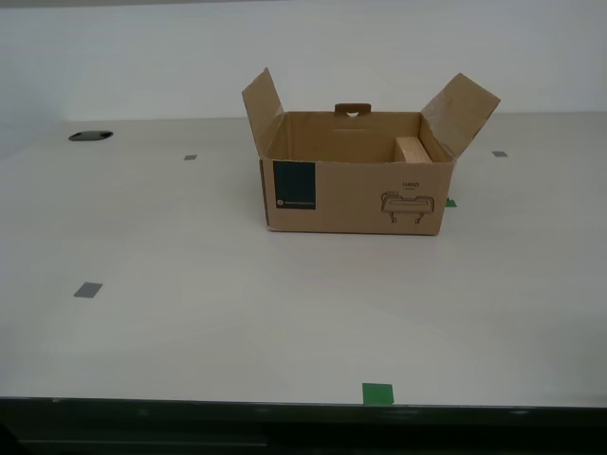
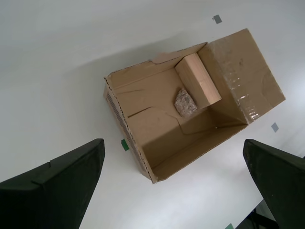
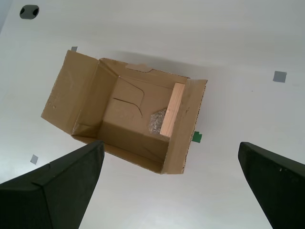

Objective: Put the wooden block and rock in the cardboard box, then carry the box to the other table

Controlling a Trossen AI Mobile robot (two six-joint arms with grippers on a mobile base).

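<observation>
The cardboard box (image 1: 351, 194) stands open on the smooth off-white table (image 1: 190, 246), flaps up, teal label facing the camera. Inside it the wooden block (image 1: 413, 149) lies against the end wall at the exterior view's right. Looking down from high above, the second wrist view shows the box (image 2: 152, 129) holding the block (image 2: 199, 81) with the rock (image 2: 185, 103) touching its side. My second gripper (image 2: 172, 148) is open and holds nothing. The first wrist view shows the box (image 3: 119, 119), block (image 3: 172, 110) and rock (image 3: 156, 121) under my open first gripper (image 3: 170, 145). The other table is out of view.
A black hole (image 1: 90, 136) sits in the tabletop at the exterior view's far left. Grey tape marks (image 1: 87, 290) and a green one (image 1: 377, 392) lie flat on the table. The table's front edge runs along the bottom of the exterior view. No arm shows there.
</observation>
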